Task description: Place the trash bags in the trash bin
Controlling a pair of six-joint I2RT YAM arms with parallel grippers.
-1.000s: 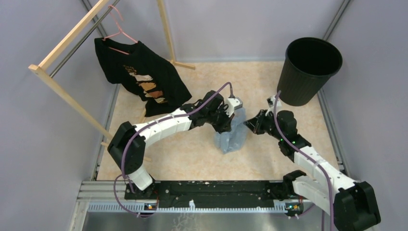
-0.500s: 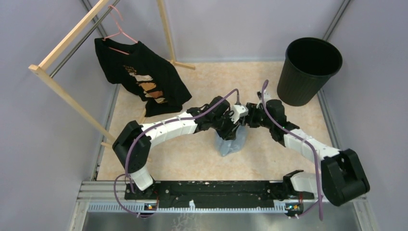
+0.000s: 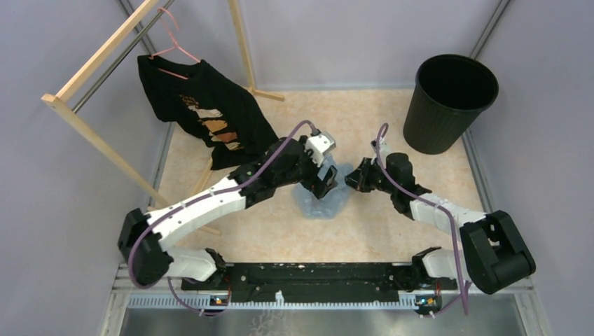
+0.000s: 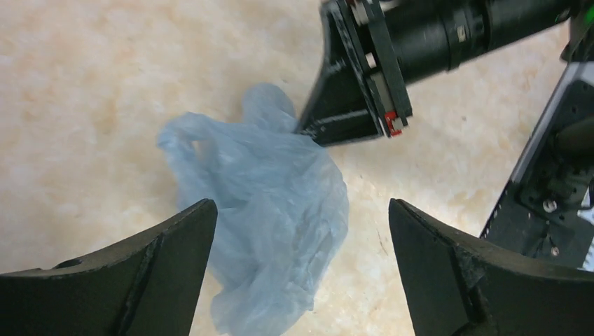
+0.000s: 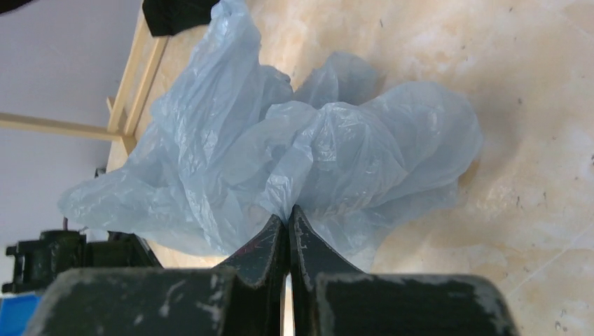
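The right gripper (image 5: pixel 288 222) is pinched tight on a fold of the crumpled trash bag (image 5: pixel 329 140); the left gripper (image 4: pixel 300 206) hangs wide open above it, empty.

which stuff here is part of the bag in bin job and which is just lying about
Job: bag, pinched in the shut right hand; open left hand above it; bin.
Lying about: T-shirt, hanger, rack.
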